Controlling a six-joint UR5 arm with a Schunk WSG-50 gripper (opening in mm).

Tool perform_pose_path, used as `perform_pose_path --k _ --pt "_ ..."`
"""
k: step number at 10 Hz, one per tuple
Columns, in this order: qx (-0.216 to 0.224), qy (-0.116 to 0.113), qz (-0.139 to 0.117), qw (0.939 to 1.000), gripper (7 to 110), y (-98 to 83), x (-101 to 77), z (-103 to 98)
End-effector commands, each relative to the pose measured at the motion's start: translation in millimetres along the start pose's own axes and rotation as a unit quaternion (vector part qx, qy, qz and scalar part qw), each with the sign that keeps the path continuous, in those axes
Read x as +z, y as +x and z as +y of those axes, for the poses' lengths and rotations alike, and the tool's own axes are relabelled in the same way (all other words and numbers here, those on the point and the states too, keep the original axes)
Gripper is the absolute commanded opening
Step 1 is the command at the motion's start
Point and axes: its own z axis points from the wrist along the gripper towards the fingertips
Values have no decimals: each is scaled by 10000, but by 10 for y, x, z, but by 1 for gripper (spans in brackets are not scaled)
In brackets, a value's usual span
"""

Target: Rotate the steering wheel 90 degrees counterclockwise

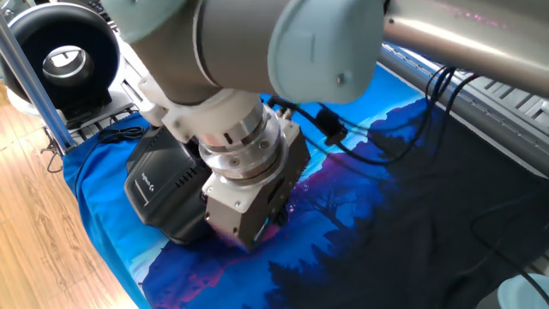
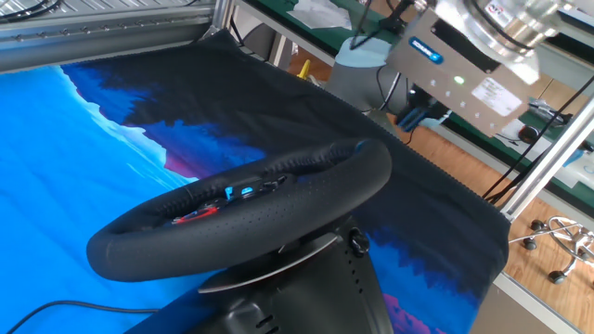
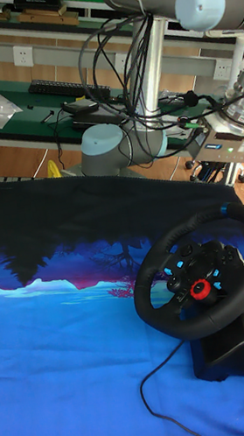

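**One arm above the wheel, its claw hidden from us**

One steering wheel (image 3: 205,282) stands on the blue and black printed cloth (image 3: 63,343) that covers the table. In the tall fixed view we see its black rim facing us, with a small blue stripe at the upper right of the rim and a red round button low in the hub, among some lit blue buttons. The rim sits on a bulky black base (image 1: 163,184), and a black cable (image 3: 187,420) runs from the base over the cloth.

We see the arm coming in from above. In one fixed view its big grey joints with pale blue caps fill the upper part of the picture, and the wrist points downward, ending in a grey box-shaped gripper (image 1: 249,215) body that is low, just in front of the base and covering the wheel from this side. In the other fixed view the same body (image 2: 469,79) shows a green light and a blue label, and it hangs above and behind the far edge of the rim, apart from it.

We cannot see the fingers in any view, so we cannot tell how far the claw is open or if it holds something.

A black ring-shaped device (image 1: 60,56) with a white centre stands beyond the table corner.
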Motion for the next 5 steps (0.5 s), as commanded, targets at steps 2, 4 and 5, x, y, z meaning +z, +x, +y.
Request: perform_pose_path --k 2,4,5 --pt "491 -470 174 9975 7 131 -88 265" --pt "603 -479 114 9970 7 108 -85 276" --pt "620 -434 123 9971 7 114 -80 255"
